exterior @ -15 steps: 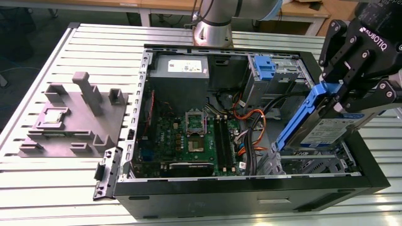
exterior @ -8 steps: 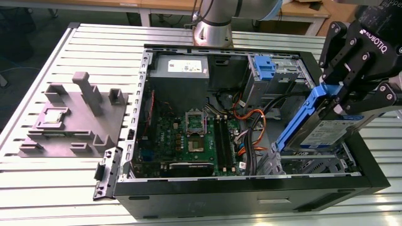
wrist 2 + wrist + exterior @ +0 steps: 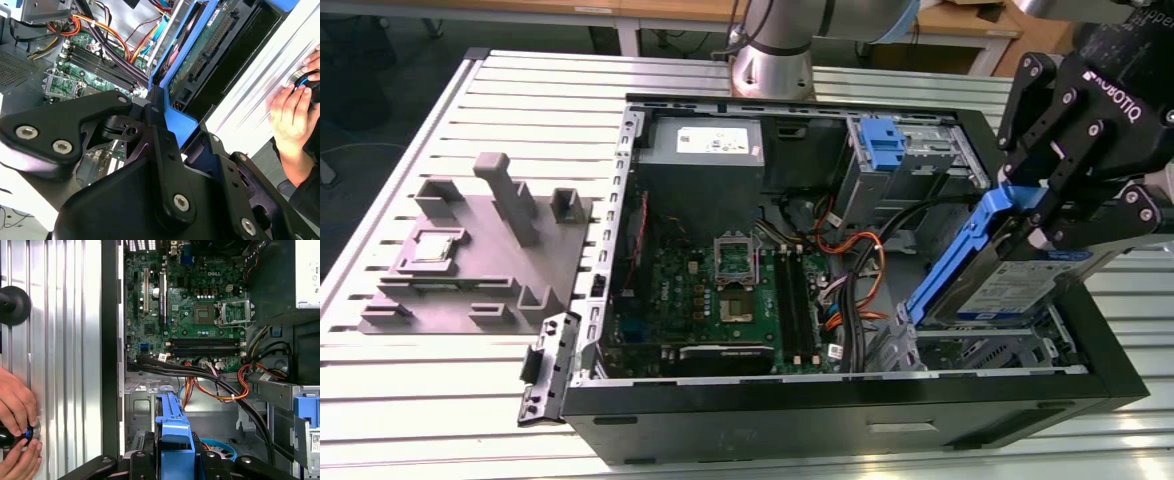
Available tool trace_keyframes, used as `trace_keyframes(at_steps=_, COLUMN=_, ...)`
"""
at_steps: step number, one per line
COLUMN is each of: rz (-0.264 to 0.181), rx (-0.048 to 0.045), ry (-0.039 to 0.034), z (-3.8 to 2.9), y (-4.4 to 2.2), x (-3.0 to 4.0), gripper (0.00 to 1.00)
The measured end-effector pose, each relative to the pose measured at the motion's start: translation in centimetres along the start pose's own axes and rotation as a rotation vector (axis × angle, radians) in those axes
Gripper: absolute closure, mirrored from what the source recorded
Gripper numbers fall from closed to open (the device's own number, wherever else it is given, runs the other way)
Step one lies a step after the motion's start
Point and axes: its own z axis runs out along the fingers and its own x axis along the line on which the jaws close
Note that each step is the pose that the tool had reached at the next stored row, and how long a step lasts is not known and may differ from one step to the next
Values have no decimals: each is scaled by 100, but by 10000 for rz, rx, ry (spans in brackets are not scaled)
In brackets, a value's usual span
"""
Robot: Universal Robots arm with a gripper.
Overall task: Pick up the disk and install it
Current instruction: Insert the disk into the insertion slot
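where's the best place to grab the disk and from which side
At its raised end, on the blue rails, coming from above. The disk hangs tilted, its lower end toward the computer case, leaving the top end easiest to reach; the gripper is clamped there.

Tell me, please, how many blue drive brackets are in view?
2. One bracket is fitted on the disk, held in the gripper over the case at the exterior view's right; the other bracket sits in the drive cage. Others may be hidden.
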Motion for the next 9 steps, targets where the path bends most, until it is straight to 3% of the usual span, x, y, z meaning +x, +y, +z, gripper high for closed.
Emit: trace_keyframes(at_steps=9, rz=0, rx=0, ry=-1, z=37, y=-1, x=9, gripper=64)
